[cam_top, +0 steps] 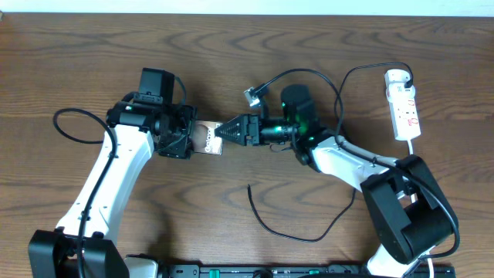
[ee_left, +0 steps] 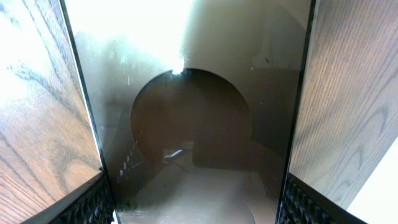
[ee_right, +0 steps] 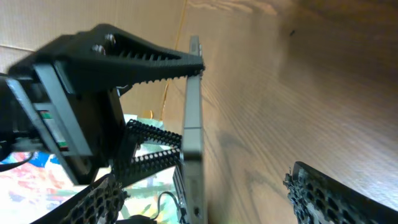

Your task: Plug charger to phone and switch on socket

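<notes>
1. Your left gripper is clamped across the phone, holding it by its long edges, clear of the table. The glossy face fills the left wrist view. A grip on thin, smooth edges can slip, so any push from the other arm may twist the phone out.
2. Your right gripper stands wide with nothing in it. Its tips are at the phone's near end, and in the right wrist view the phone's edge sits between its fingers without touching them. If you close here you pinch the phone, not the connector, and the two arms may pull against each other.
3. The charger is not in either hand. Its free end lies on the table near your right arm, well apart from the phone. I judge plugging has not started, and you need to fetch that end first.
4. The thin cable seems to pass under your right arm towards the socket. A reach for the free end could catch the cable, drag it, or tug the socket.
5. The socket lies at the far right edge, away from both grippers. I cannot tell how its switch stands, so check it before pressing.
</notes>
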Robot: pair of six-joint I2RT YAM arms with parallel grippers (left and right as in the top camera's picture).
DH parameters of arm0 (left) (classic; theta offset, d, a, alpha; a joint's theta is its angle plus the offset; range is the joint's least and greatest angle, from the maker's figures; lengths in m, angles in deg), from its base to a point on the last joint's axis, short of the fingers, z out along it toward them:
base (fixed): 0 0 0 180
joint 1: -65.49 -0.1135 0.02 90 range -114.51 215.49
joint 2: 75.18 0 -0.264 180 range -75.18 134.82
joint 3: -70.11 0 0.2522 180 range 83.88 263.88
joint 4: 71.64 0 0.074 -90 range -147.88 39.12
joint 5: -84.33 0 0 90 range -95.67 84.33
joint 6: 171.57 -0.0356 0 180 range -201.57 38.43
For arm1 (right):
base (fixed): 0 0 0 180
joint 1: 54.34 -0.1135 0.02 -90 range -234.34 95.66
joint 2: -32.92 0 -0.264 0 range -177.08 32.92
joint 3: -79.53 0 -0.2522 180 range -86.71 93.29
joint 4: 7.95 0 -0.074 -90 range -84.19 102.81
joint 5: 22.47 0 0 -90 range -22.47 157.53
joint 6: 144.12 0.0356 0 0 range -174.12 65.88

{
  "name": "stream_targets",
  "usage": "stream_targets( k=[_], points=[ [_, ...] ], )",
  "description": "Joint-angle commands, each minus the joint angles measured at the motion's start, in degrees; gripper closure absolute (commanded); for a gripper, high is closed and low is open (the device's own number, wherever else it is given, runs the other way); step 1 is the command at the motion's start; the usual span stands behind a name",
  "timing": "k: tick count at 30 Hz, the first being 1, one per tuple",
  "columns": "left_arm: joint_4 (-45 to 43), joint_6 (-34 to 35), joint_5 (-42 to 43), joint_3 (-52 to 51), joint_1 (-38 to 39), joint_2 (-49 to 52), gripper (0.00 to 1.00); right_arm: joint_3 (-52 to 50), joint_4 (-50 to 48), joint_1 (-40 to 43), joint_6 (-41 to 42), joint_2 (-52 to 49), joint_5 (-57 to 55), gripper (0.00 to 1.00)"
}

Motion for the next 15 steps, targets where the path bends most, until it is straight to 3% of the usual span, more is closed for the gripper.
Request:
stream_targets(
  k=[1,15],
  points=[
    [0.1,5.8,-1.7,0.5,1.5,-1.3,0.93,0.9,-0.1,-2.6,1.0,-0.2,-3.2,0.17],
    [0.1,11.9,-1.4,0.6,5.6,-1.3,0.93,0.9,-0.1,-6.7,1.3,-0.2,-8.1,0.28]
  ],
)
